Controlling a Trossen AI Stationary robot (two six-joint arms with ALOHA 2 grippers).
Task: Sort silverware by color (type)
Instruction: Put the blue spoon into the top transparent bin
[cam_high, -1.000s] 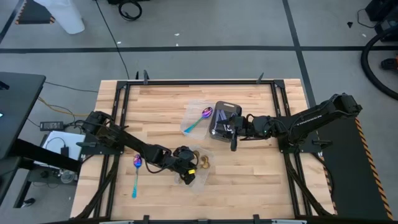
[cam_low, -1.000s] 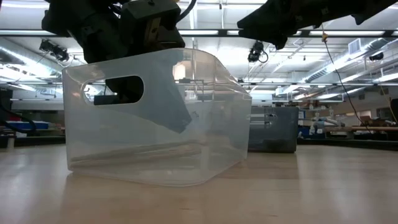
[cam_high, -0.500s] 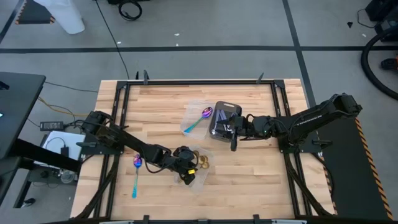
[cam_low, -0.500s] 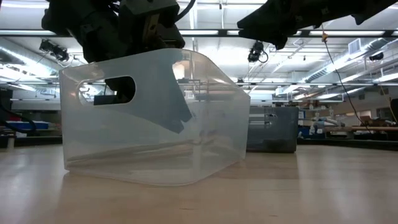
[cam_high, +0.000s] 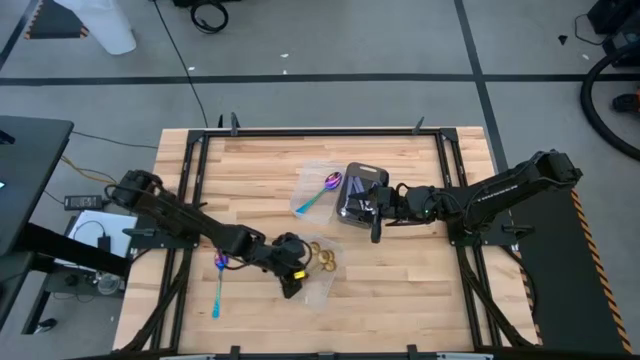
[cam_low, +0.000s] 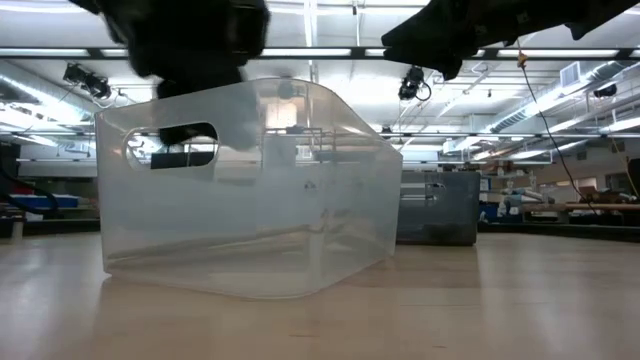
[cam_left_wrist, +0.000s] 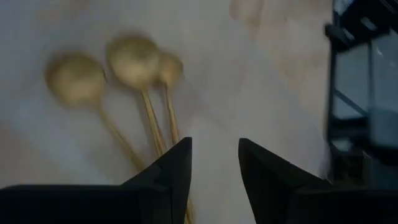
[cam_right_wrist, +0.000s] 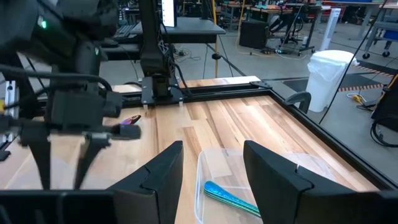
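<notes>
Left gripper (cam_left_wrist: 214, 168) released above gold spoons (cam_left_wrist: 134, 65).
We see three gold spoons in the near clear tray (cam_high: 322, 283); right gripper (cam_right_wrist: 211, 171) open, empty, over the dark grey tray (cam_high: 352, 195).

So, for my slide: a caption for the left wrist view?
Open left gripper above three gold spoons lying in a clear tray.

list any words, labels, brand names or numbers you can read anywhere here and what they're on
None: no view shows readable text.
The gold spoons, the clear tray and the dark grey tray carry no visible marking.
The room behind the table in the low and right wrist views holds equipment and a white bin, but any lettering there is too small to read.
</notes>
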